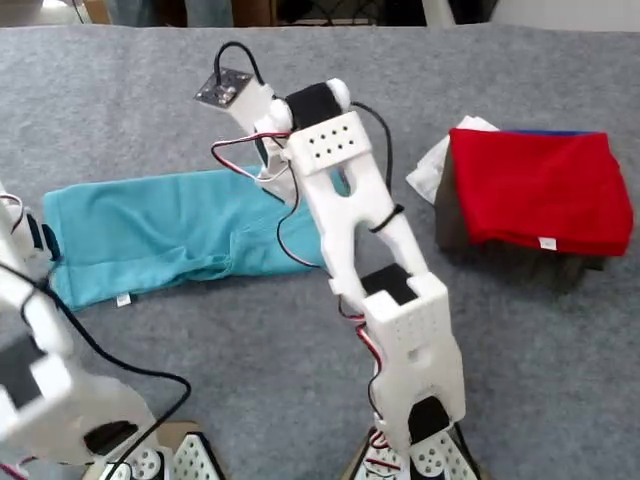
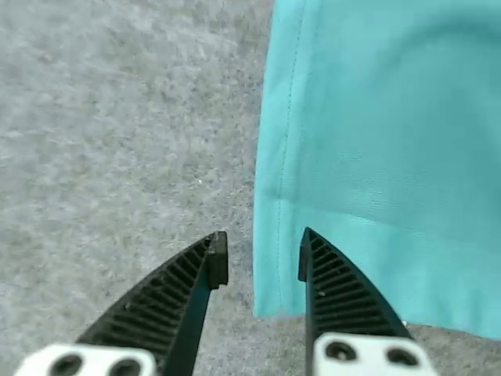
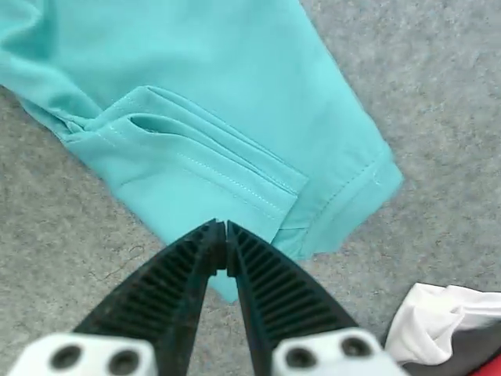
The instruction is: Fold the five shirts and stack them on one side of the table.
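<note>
A teal shirt (image 1: 170, 235) lies partly folded across the left middle of the grey table. My left gripper (image 2: 262, 254) is open at the shirt's left end, and the teal shirt's (image 2: 376, 141) edge runs between its tips. In the high view the left gripper (image 1: 42, 240) sits by that same end. My right gripper (image 3: 225, 231) is shut just above the folded corner of the teal shirt (image 3: 196, 94) at its right end. The high view shows this right gripper (image 1: 265, 160) under its wrist. I see no cloth pinched between the tips.
A stack of folded shirts stands at the right, with a red shirt (image 1: 540, 185) on top, dark grey and blue layers below, and a white shirt (image 1: 435, 165) sticking out on its left. The white shirt (image 3: 438, 321) lies near the right gripper. Cables (image 1: 250, 160) hang over the teal shirt.
</note>
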